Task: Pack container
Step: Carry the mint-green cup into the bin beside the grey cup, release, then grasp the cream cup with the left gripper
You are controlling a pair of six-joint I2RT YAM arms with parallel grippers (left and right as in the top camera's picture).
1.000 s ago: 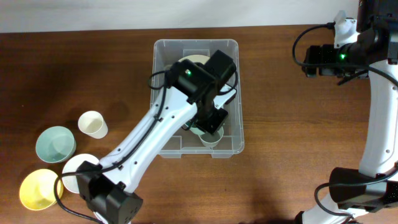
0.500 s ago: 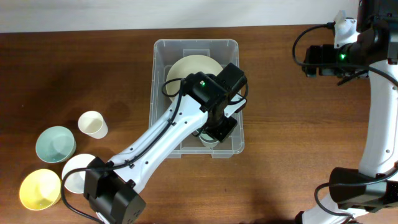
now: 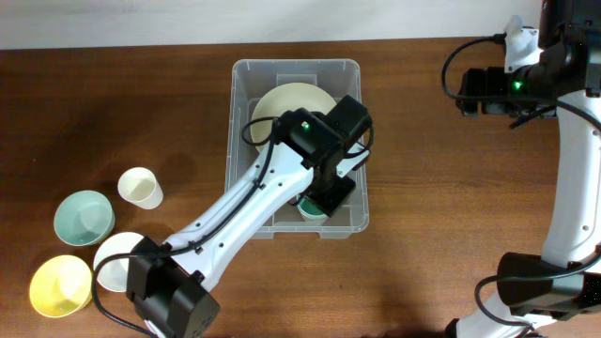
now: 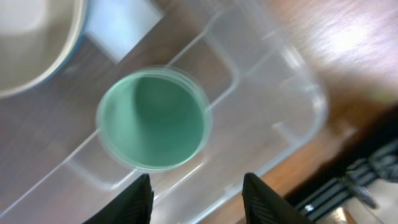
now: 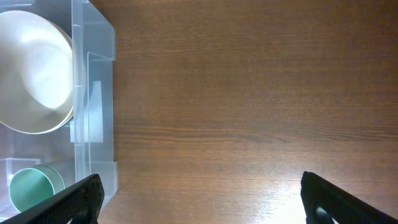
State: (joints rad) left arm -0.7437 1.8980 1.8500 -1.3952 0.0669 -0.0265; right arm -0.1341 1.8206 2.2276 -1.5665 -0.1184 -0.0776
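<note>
Where the overhead camera looks down: clear container (image 3: 296, 70) sits mid-desk (image 3: 423, 207) toward the far edge, cream bowl (image 3: 286, 99) inside.
Left wrist: left tool (image 4: 198, 180) spread open above a green cup (image 4: 152, 119) standing in the container's corner.
Right wrist: right tool (image 5: 202, 177) spread wide over the desk, container at the view's left edge.

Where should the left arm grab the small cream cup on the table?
Take the cream cup by its rim, coming straight down from above. It stands upright, mouth open, so one finger can slip inside and one outside. The pale green bowl sits apart from it, so there is probably room.
</note>
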